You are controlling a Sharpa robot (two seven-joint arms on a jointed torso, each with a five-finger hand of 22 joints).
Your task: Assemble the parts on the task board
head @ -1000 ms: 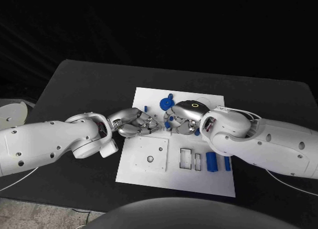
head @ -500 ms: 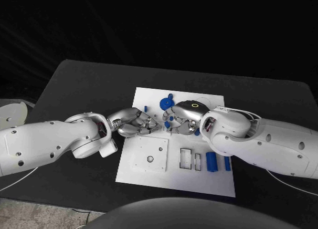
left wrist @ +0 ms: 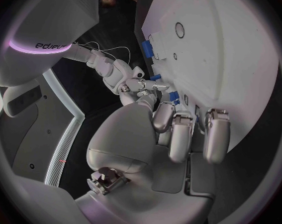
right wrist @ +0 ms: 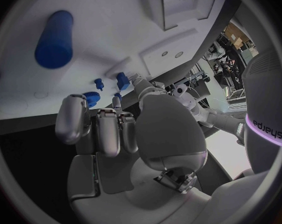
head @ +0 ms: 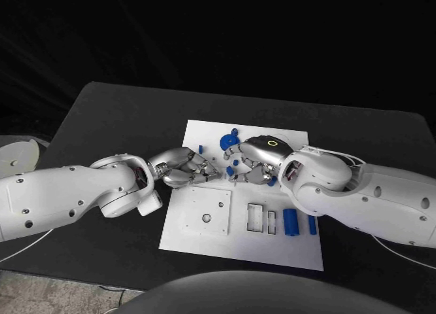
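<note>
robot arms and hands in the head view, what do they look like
Both arms are bulky, glossy white shells with small dark screw dots. The left robot hand and the right robot hand are silver metal with segmented fingers. A yellow-green ring mark glows on the right one's back, and thin pale cables loop by its wrist.

The flat white task board [head: 239,241] is seen as smooth, matt plastic, with cut-out recesses. The small blue parts [head: 290,222] on it look like smooth plastic with a dull sheen. The black table [head: 119,118] is finished matt and even. The silver left hand [head: 185,168] and silver right hand [head: 251,161] appear as polished, reflective metal, while the white arm shells [head: 57,196] are glossy moulded plastic.
</note>
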